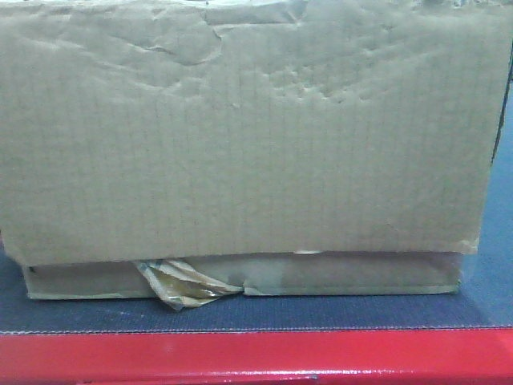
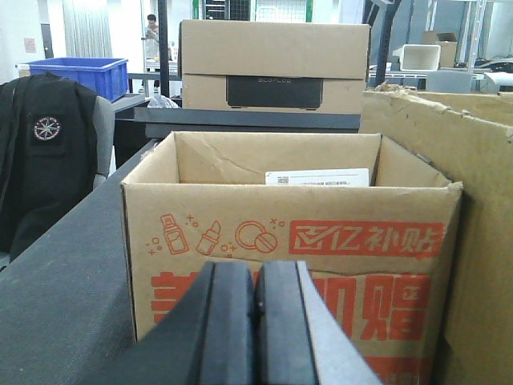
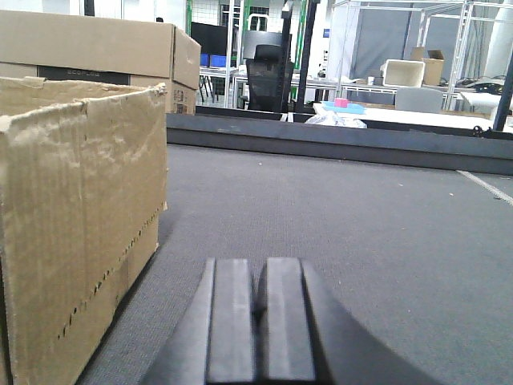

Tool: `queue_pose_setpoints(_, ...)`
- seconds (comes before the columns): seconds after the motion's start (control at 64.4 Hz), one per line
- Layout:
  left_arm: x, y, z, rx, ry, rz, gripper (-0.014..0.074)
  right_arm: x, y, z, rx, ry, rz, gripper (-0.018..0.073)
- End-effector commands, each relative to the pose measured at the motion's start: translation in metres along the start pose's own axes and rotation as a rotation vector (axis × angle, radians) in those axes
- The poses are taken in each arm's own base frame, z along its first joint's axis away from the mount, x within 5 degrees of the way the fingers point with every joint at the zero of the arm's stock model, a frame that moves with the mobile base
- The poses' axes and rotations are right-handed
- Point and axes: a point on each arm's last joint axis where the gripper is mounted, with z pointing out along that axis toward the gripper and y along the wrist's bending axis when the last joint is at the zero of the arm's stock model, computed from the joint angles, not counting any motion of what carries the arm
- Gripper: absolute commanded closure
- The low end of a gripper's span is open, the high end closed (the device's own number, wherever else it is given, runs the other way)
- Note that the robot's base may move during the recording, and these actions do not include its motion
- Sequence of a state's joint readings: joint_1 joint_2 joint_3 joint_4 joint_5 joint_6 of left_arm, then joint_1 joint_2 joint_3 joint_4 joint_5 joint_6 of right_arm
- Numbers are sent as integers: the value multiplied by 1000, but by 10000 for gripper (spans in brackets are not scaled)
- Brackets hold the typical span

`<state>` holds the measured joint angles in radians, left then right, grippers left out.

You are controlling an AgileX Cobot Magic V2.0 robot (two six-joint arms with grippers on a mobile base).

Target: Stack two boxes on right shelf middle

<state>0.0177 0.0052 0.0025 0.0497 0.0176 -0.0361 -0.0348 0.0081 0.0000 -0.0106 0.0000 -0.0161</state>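
L tool (image 2: pixel 255 298): pads pressed together, empty; printed open-top box (image 2: pixel 288 241) dead ahead, near, broad face toward it. R tool (image 3: pixel 258 309): likewise closed, empty; plain box (image 3: pixel 80 208) off its left, just beside. Both boxes on grey tabletop (image 3: pixel 361 216). L arm judged nearer to the printed one.

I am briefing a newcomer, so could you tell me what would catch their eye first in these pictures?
A plain box fills nearly the whole front view, with crumpled tape at its base. In the left wrist view, an open red-printed box stands just ahead of the shut left gripper.
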Motion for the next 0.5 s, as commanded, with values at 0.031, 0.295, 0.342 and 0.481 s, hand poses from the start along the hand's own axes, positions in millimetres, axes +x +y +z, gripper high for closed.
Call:
queue_pose_setpoints(0.031,-3,0,-1,0,-25,-2,689,-2,0,-1,6,-25,-4,721)
queue_pose_setpoints(0.295,-3,0,-1,0,-25,-2,689,-2,0,-1,6,-25,-4,721)
queue_pose_setpoints(0.342,-3,0,-1,0,-25,-2,689,-2,0,-1,6,-25,-4,721)
queue_pose_setpoints(0.481,-2,0,-1,0,-14,-2,689,-2,0,-1,6,-25,-4,721)
